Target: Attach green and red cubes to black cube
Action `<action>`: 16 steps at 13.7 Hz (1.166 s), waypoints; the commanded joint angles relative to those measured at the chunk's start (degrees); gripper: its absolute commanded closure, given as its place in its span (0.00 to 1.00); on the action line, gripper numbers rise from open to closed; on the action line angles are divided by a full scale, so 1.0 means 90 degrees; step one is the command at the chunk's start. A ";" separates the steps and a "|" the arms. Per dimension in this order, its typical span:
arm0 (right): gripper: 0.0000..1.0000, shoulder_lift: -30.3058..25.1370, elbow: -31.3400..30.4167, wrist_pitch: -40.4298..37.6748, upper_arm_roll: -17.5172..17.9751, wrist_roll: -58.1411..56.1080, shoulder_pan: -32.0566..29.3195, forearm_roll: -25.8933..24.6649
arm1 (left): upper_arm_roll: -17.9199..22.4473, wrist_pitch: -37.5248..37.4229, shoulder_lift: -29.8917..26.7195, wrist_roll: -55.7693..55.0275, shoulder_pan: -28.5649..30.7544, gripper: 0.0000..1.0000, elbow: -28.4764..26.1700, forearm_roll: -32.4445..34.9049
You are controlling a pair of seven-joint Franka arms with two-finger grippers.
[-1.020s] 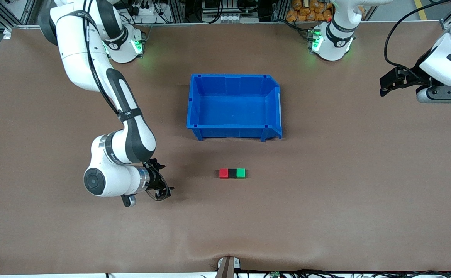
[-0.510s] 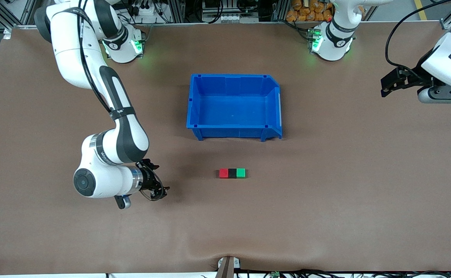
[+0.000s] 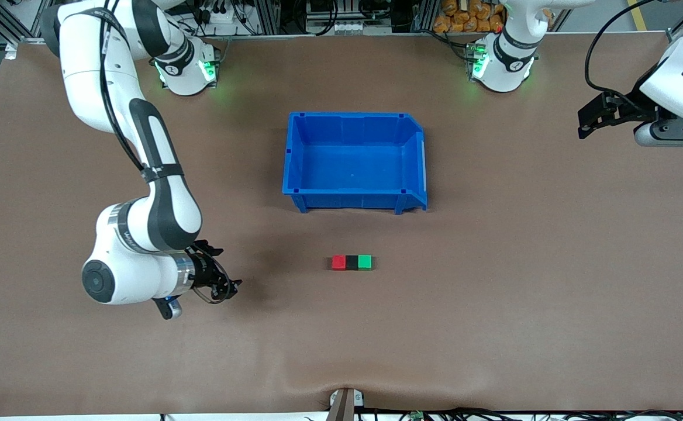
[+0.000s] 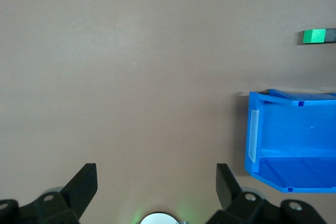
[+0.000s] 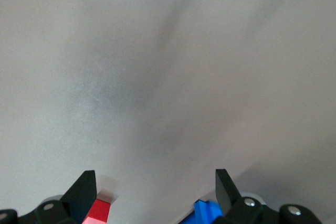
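Looking down, we saw the red cube [image 3: 338,262], black cube [image 3: 351,262] and green cube [image 3: 365,262] touching in a row, nearer the camera than the blue bin [image 3: 295,152]. Our right gripper [image 3: 224,286], wide open and empty, was the closer one, at the row's red end; our left gripper [image 3: 588,120], also open and empty, waited well apart.

The red cube [image 5: 97,212] and blue bin [image 5: 202,213] are cut off at the right wrist view's edge — the black cube [image 4: 331,35] barely shows in the left wrist view.
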 commanded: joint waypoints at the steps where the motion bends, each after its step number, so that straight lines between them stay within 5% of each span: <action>1: 0.00 -0.0211 -0.0013 -0.0220 0.0072 -0.0574 -0.0136 -0.0189 | -0.0044 -0.0057 -0.0128 0.0118 0.0059 0.00 -0.0089 -0.0012; 16: 0.00 -0.0533 0.0017 -0.0727 0.0003 -0.2617 -0.0379 -0.1029 | -0.0044 -0.0008 -0.0050 0.0079 0.0049 0.00 -0.0089 0.0008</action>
